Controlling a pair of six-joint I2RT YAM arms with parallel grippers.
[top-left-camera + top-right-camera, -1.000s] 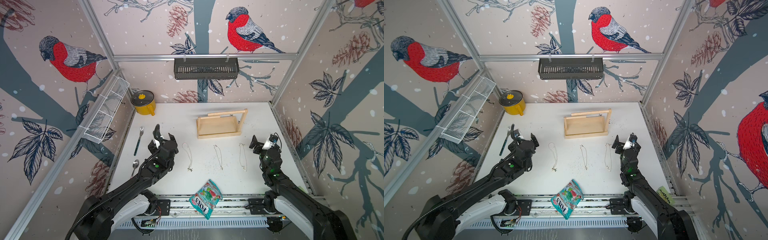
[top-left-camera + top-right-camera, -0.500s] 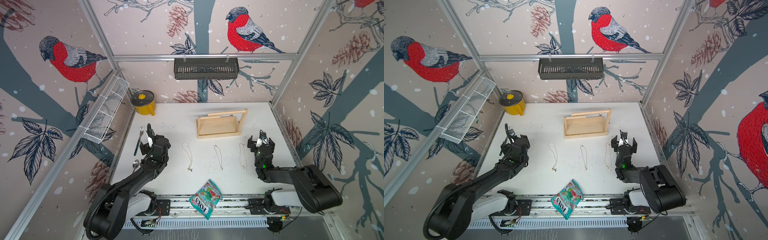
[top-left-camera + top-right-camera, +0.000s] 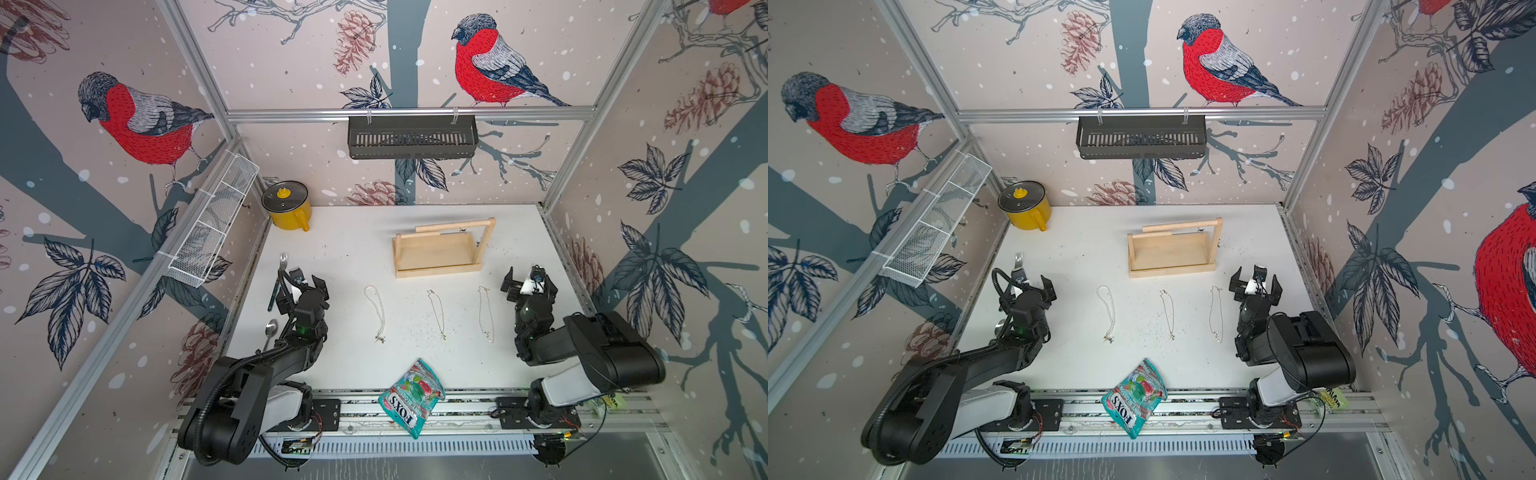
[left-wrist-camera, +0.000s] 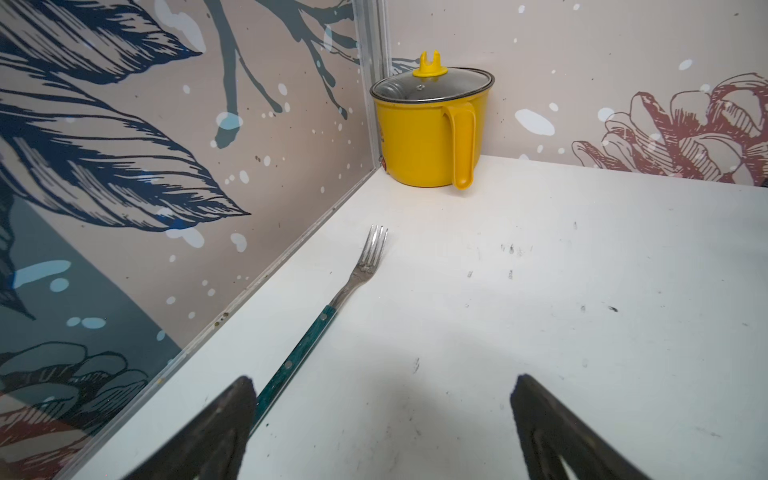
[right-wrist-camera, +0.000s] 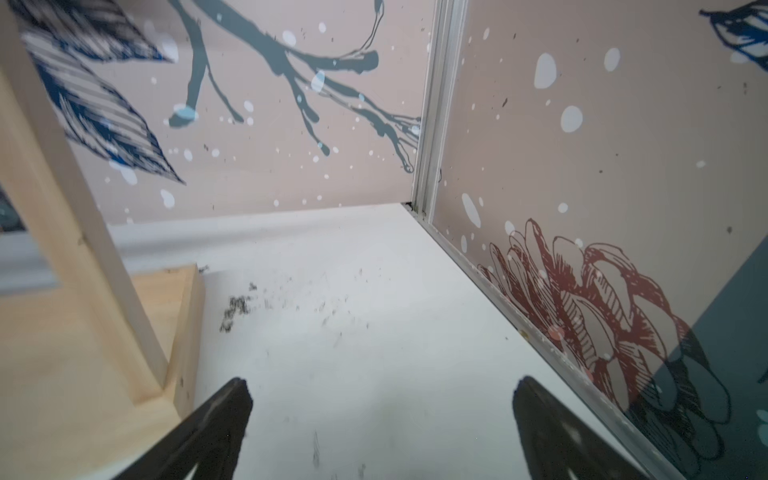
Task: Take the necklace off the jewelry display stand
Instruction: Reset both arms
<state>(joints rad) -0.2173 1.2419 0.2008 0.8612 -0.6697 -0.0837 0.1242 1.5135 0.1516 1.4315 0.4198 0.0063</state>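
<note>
The pale wooden jewelry display stand (image 3: 438, 272) (image 3: 1171, 272) stands at the back middle of the white table, and nothing hangs from its crossbar (image 3: 453, 226). Three necklaces lie flat in front of it: a pearl necklace (image 3: 376, 307) (image 3: 1106, 309), a thin chain (image 3: 436, 311) (image 3: 1168, 311) and another chain (image 3: 485, 311) (image 3: 1216, 311). My left gripper (image 3: 301, 286) (image 3: 1030, 286) (image 4: 382, 399) is open and empty, left of the pearls. My right gripper (image 3: 528, 282) (image 3: 1255, 286) (image 5: 382, 399) is open and empty right of the necklaces.
A fork (image 3: 282, 266) (image 4: 332, 303) and a spoon (image 3: 271, 330) lie by the left wall. A yellow lidded pot (image 3: 286, 205) (image 4: 428, 129) sits in the back left corner. A candy bag (image 3: 411, 395) rests on the front rail. A black basket (image 3: 411, 137) and a white wire rack (image 3: 212, 224) hang on the walls.
My left gripper has shifted left toward the fork. Both grippers have come lower over the table. Both grippers stayed open, and the necklaces have not moved.
</note>
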